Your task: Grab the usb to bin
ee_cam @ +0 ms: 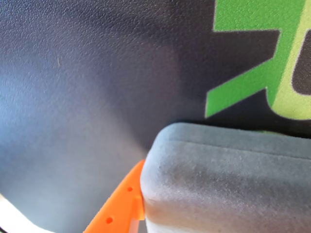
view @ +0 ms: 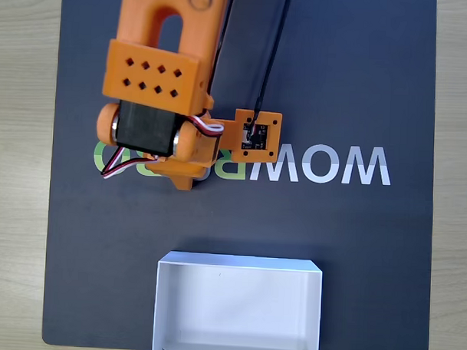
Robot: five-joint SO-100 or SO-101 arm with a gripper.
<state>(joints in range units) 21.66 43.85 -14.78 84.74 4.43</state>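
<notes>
— Orange plastic two-finger gripper [view: 184,172]: closed or not?

— I cannot tell. In the wrist view one orange finger [ee_cam: 119,206] lies against the left edge of the small matte grey block with rounded corners, the usb [ee_cam: 228,179]. The other finger is hidden, so whether the jaws pinch the block or only bracket it is unclear.

— Where is the block, then?

— Right at the gripper, very close to the wrist camera, over the dark textured mat [view: 359,87] beside the green lettering [ee_cam: 252,53]. I cannot say whether it rests on the mat or hangs just above it.

— And the box?

— The shallow white rectangular bin [view: 238,261] sits at the bottom edge of the mat in the fixed view, well apart from the gripper, and its white floor is bare.

— So how far along?

— My judgement: the reach is done, but whether the grasp is made is unclear. Lifting, carrying across the mat to the bin and letting go all remain. Nothing has been delivered.

— Anything else around?

— A pale wooden table [view: 20,137] under the mat, and white letters [view: 326,164] printed beside the green ones.
</notes>
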